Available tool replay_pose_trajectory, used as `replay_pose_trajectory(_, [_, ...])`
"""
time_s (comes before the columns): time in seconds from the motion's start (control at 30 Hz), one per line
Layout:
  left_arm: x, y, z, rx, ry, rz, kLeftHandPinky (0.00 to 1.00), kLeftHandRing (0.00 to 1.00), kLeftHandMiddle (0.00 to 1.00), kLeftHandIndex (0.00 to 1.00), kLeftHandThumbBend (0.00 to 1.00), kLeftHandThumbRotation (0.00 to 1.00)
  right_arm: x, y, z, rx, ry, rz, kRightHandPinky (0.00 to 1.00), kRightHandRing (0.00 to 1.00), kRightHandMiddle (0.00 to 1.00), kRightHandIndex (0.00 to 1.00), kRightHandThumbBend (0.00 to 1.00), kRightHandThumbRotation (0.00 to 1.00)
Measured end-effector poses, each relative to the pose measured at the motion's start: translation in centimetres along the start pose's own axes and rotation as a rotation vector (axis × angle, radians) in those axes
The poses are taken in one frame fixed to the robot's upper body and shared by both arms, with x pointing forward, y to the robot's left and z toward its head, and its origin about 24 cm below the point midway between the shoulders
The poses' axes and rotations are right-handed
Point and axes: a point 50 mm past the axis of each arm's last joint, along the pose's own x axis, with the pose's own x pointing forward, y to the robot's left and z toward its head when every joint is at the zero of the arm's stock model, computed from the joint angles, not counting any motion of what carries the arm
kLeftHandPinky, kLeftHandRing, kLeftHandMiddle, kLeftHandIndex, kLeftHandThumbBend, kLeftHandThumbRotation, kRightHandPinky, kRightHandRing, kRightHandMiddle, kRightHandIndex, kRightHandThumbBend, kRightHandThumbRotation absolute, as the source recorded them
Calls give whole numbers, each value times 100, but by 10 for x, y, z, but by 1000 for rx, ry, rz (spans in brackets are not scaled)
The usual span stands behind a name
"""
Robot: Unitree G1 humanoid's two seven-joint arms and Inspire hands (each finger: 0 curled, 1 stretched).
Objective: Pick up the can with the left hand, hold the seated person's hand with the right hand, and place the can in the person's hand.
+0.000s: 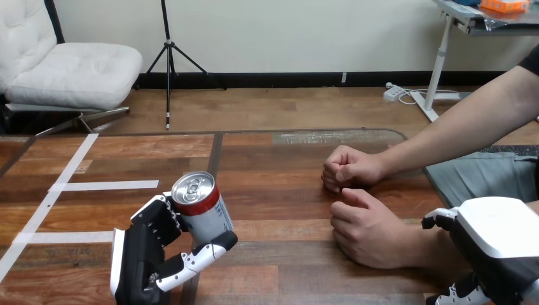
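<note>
Left hand at lower left over table, fingers and thumb curled round can; can tilted; right hand beside wrist of person's lower hand, grip cannot be told; person's upper hand fisted on table.

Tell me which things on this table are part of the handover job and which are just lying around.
Job: can, held in the left hand; right hand; the person's nearer hand and farther hand, both fists on the table.
Lying about: white tape strips on the table.
</note>
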Motion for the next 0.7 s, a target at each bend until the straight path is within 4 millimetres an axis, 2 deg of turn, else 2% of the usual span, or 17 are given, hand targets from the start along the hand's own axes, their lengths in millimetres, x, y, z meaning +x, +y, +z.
replay_pose_trajectory(0.27, [-2, 2, 4, 3, -15, 7, 41, 44, 49, 51, 72, 0, 2, 1, 4, -6, -8, 2, 97, 87, 84, 81, 89, 20])
replay_pose_trajectory(0.7, [-2, 1, 6, 7, -22, 8, 41, 44, 49, 52, 72, 0, 5, 1, 10, -19, -28, -8, 100, 90, 87, 85, 89, 22])
